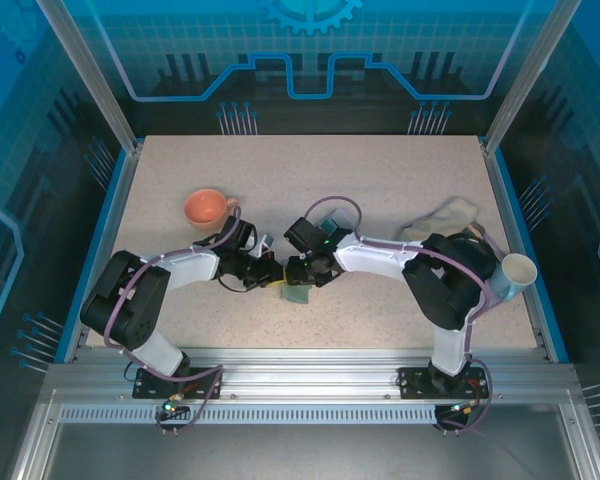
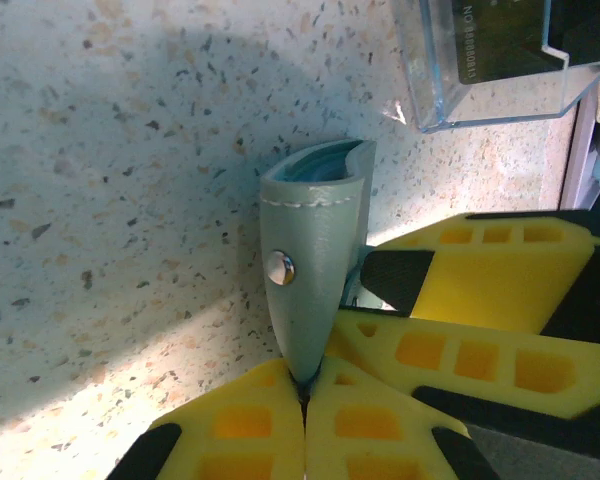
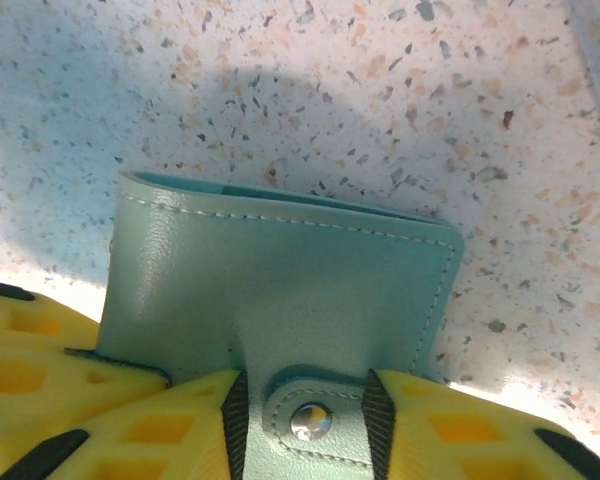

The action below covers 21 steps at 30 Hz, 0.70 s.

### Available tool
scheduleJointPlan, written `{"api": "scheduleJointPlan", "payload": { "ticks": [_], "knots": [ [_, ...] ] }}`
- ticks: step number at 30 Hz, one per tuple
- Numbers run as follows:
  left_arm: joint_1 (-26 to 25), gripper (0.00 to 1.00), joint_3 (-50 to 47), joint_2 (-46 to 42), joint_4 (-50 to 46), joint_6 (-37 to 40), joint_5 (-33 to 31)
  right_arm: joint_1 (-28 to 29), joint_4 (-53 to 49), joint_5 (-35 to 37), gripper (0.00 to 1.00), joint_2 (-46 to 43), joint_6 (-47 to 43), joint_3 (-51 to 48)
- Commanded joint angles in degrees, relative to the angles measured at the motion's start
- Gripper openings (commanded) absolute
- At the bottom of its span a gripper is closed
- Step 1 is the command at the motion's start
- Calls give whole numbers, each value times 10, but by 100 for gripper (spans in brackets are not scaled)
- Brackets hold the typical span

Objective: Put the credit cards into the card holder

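Containers first. Clear box point(image 2: 425, 85): hard transparent plastic, rectangular, straight walls, standing on the bench point(image 1: 380, 180) just beyond the holder. Inside it lies a dark card point(image 2: 510, 35) with pale printed characters along one edge.

Holder point(image 3: 280, 270): folded shut, at the bench centre between the two pincer tips. Sage-green, smooth leather-like skin with a faint grain, pale stitching along the edges, rounded corners. A small tab with a round metal snap wraps its right edge in the right wrist view. Seen edge-on from the left wrist, the fold curves over and a teal layer shows inside it — card or lining, cannot tell.

Left pincer point(image 2: 305, 395): closed on the holder's near end, with the yellow ribbed fingers meeting around the narrow edge.

Right pincer point(image 3: 308, 405): fingers part-way apart, black pads set against each side of the snap tab, not gripping the holder there. The fingers are yellow with a lattice of cut-outs.

Bench surface: pale speckled stone pattern, matt.

Elsewhere in the top view: orange cup point(image 1: 208, 208) with a handle, back left, well apart from the holder; white cup point(image 1: 520, 272) at the right edge; a crumpled pale cloth point(image 1: 440, 216) behind the right arm.
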Motion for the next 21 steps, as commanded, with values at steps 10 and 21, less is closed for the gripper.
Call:
{"api": "scheduleJointPlan", "payload": {
  "ticks": [10, 21],
  "knots": [
    [-4, 0, -14, -23, -1, -2, -19, 2, -139, 133, 14, -40, 10, -33],
    [-4, 0, -28, -19, 17, -8, -4, -51, -93, 56, 19, -134, -17, -90]
  ]
}}
